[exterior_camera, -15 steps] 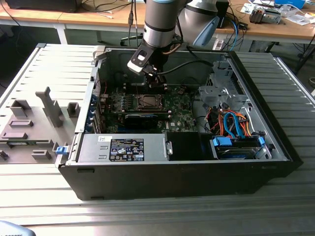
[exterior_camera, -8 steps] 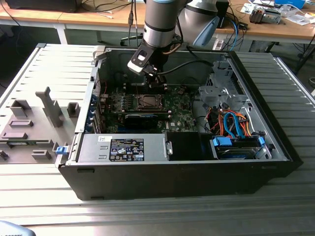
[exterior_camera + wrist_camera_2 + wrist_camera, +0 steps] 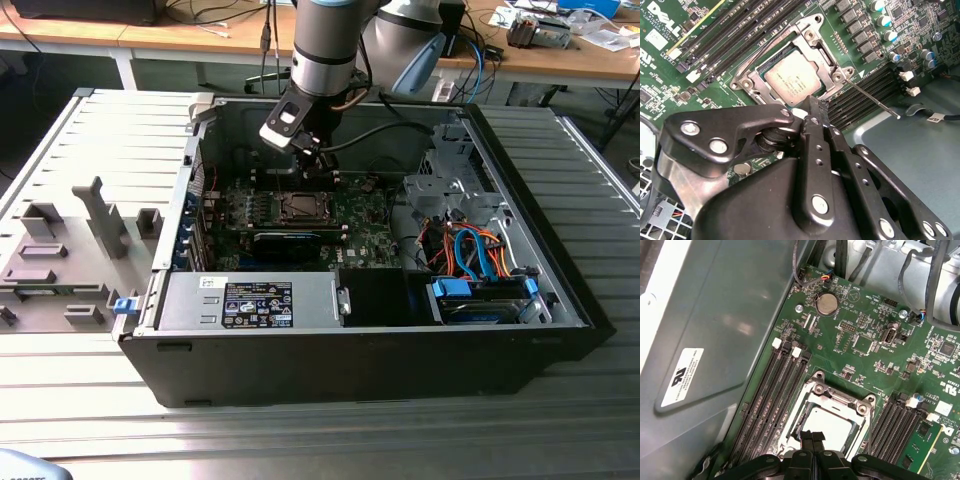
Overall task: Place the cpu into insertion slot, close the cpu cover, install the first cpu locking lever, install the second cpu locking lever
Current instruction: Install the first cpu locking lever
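Cpu (image 3: 790,80), seated under the cover (image 3: 837,399) at the exterior view's centre, lies just below the jaws, which are pressed together.

A workshop or lab: opened computer case (image 3: 350,372) on a ribbed metal bench (image 3: 300,440), cable-strewn wooden desks (image 3: 200,38) behind.

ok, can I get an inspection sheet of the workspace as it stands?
Surface: slatted metal table carrying an open computer case.
Job's things: cpu seated in the insertion slot; cpu cover lying over it; lever rod sticking out sideways, latching cannot be told.
Clutter: grey plastic fixtures on the table, at the exterior view's left.
Grippers: gripper shut, close over the cpu's edge.
Cables: orange and blue cables inside the case.
Surroundings: wooden desks behind.
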{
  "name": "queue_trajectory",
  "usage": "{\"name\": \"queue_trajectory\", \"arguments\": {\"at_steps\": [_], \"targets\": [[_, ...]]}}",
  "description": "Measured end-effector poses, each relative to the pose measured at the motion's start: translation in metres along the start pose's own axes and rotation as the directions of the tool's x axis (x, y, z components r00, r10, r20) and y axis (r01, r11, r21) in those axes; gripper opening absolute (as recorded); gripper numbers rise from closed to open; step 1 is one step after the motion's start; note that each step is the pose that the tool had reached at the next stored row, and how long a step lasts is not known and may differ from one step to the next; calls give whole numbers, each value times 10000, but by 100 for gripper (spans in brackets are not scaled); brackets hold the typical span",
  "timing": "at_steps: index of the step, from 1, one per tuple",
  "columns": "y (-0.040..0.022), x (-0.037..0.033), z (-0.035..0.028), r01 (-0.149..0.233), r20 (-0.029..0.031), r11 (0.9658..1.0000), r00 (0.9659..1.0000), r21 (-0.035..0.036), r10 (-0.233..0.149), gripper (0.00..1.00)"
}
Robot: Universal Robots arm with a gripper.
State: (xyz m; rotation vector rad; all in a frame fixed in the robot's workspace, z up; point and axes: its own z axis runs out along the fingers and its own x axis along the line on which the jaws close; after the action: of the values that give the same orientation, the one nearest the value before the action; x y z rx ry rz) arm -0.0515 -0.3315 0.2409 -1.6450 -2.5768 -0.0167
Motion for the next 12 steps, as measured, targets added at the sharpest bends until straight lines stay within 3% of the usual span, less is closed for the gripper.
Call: {"name": "queue_trajectory", "arguments": {"at_steps": [12], "targets": [[0, 0, 0, 125, 5, 9999, 9999, 10, -125, 11]]}}
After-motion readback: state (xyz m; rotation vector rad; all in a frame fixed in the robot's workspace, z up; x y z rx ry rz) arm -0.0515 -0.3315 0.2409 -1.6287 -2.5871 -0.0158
